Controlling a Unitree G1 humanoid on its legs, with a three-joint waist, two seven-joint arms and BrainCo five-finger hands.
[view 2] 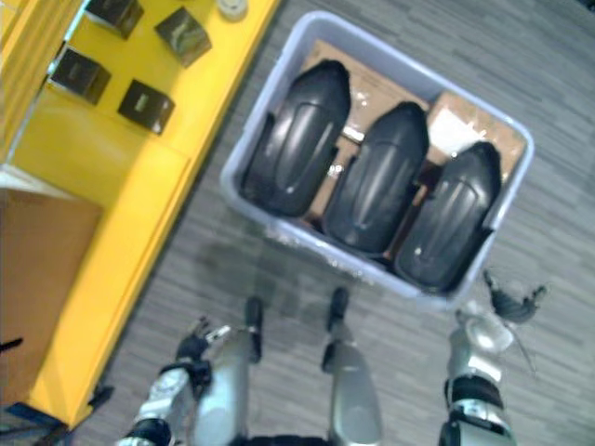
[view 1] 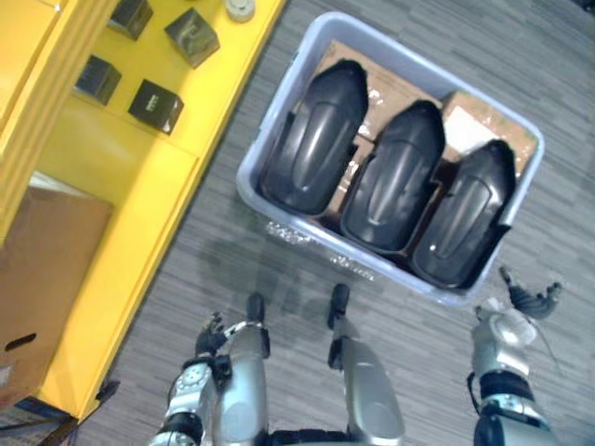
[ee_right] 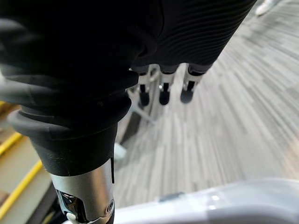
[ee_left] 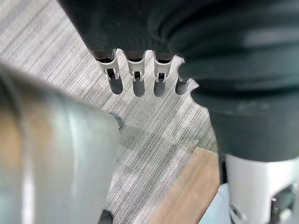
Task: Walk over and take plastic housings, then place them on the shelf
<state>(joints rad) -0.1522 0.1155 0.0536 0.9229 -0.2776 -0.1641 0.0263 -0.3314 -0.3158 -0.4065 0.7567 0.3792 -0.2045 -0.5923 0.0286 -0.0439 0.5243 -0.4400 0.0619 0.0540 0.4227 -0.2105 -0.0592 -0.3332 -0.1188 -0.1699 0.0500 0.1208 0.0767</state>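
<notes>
1. Three black housings lie side by side in a grey bin (view 1: 282,101) on the floor (view 1: 232,265): a left housing (view 1: 316,139), a middle housing (view 1: 390,181) and a right housing (view 1: 465,218).
2. Each one lies with its round back up. In the eye views its long side runs from 7 o'clock to 1 o'clock.
3. The bin sits at 12 to 1 o'clock from the robot, close in front of it.
4. The right hand (view 1: 525,302) hangs just beside the bin's near corner. The right housing lies at 11 o'clock from it.
5. The left hand (view 1: 210,336) hangs at 7 o'clock from the bin, farther off. The left housing lies at 1 o'clock from it.
6. So I think the right hand is the nearer one and has less far to reach.
7. Both hands are empty. The left hand's fingers (ee_left: 135,79) are straight and a bit spread, pointing at the floor. The right hand's fingers (ee_right: 164,95) are straight and loose too.
8. Both arms hang low and do not reach into the bin.
9. The yellow shelf (view 1: 121,195) is at 9 to 10 o'clock, with small black boxes (view 1: 155,105) on it and bare room beside them.
10. No housing is picked up yet, so I think the job is at its start. A housing looks big, so lifting it may need both hands.
</notes>
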